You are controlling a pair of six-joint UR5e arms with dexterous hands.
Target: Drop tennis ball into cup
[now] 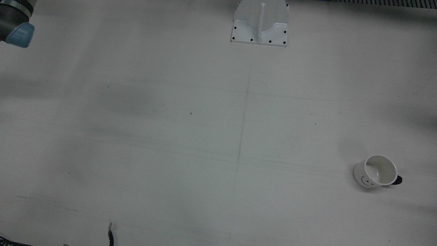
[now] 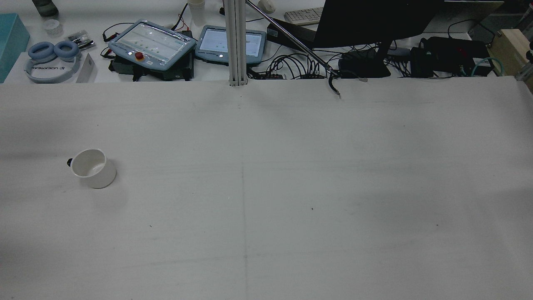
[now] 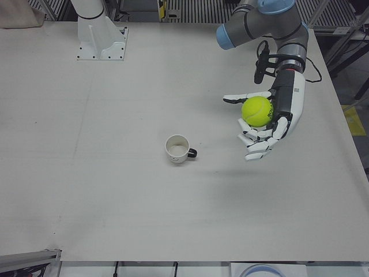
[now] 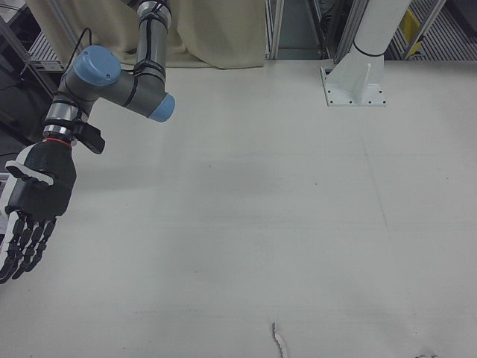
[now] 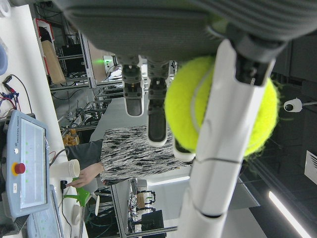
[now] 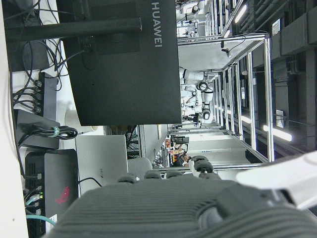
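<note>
A white cup (image 3: pixel 178 149) with a dark handle stands upright on the table; it also shows in the rear view (image 2: pixel 92 168) and in the front view (image 1: pixel 377 171), where it looks empty. My left hand (image 3: pixel 270 123) is shut on a yellow-green tennis ball (image 3: pixel 257 111), held above the table to the right of the cup in the left-front view, well apart from it. The ball fills the left hand view (image 5: pixel 220 111) between the fingers (image 5: pixel 220 129). My right hand (image 4: pixel 31 205) hangs open and empty at the far left of the right-front view.
A white arm pedestal (image 1: pixel 260 23) stands at the table's back edge. Behind the far table edge are teach pendants (image 2: pixel 152 43), a monitor (image 2: pixel 374 21), cables and headphones (image 2: pixel 52 58). A small dark cable end (image 1: pixel 110 235) lies at the table's front edge.
</note>
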